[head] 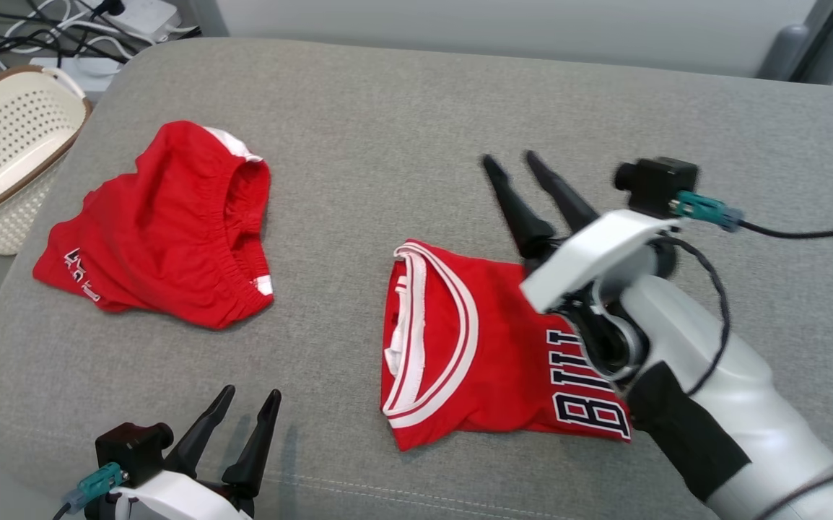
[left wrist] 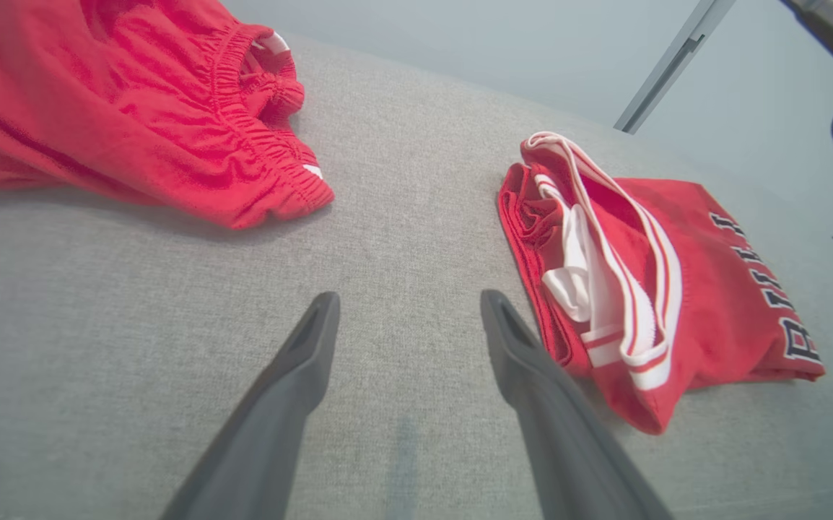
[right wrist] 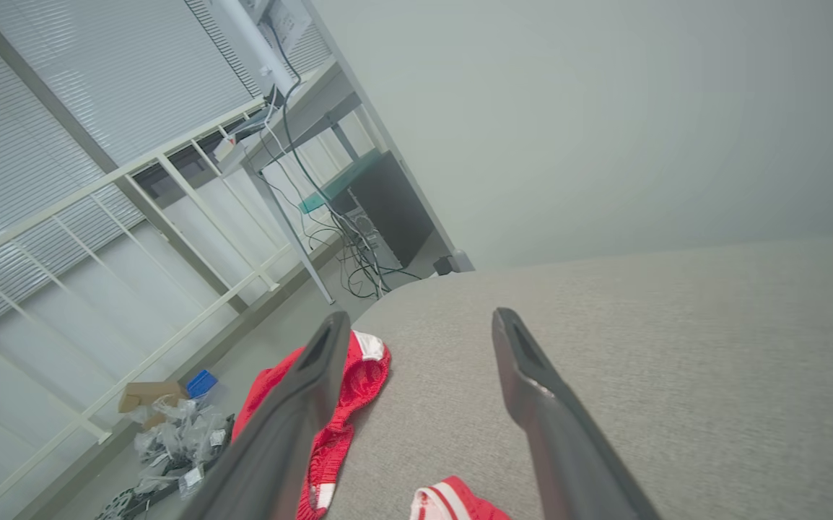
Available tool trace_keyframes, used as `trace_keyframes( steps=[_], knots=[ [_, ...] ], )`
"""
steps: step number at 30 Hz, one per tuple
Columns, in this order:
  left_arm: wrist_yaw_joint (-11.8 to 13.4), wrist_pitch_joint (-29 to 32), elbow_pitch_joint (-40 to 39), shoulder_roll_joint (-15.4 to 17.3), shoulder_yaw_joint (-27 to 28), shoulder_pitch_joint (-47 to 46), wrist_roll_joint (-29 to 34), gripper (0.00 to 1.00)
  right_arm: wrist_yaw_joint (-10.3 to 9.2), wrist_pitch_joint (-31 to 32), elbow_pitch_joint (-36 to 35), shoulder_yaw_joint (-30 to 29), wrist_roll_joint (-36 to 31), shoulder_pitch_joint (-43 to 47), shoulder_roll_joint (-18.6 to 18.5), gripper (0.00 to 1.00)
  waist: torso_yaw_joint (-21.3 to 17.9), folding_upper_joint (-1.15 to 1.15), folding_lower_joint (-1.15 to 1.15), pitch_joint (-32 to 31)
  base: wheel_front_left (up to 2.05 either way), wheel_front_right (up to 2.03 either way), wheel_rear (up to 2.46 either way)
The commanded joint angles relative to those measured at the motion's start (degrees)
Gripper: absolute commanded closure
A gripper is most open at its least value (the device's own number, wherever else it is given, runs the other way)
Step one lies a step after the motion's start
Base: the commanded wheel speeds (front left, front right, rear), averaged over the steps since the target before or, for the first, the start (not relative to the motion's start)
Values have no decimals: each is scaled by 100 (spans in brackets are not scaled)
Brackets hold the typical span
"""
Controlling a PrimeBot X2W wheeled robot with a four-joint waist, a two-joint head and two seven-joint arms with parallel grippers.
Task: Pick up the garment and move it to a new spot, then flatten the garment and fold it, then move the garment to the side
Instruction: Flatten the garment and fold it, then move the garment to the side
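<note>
The garment (head: 474,347) is a red jersey with white trim and black letters, lying folded on the grey cushion (head: 402,130) right of centre. In the left wrist view the garment (left wrist: 676,289) lies just right of my fingers. My right gripper (head: 510,159) hovers open over the jersey's far right edge, fingers pointing away past it, with nothing between them. In its own view the right gripper (right wrist: 420,315) looks over the cushion, with a corner of the jersey (right wrist: 460,502) below. My left gripper (head: 250,393) (left wrist: 409,296) stands open and empty near the front edge, left of the jersey.
Red shorts (head: 164,224) (left wrist: 135,108) (right wrist: 344,390) lie crumpled on the cushion's left part. A white perforated basket (head: 5,159) stands off the left edge, with cables (head: 63,29) on the floor behind it. Bare cushion stretches between the two garments and along the back.
</note>
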Motion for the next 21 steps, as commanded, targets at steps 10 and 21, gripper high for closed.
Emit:
trace_keyframes(
  steps=[10, 21],
  knots=[
    [1, -35, -194, 55, 360, 59, 243, 0, 0, -76, 270, -1756, -1309, 1826, 72, 0, -307, 0, 0, -153, 0, 0, 0],
    [1, -35, -214, 93, 318, 64, 177, 0, 0, -77, 213, -1725, -1271, 2427, 72, 0, -268, 0, 0, -91, 0, 0, 0]
  ],
)
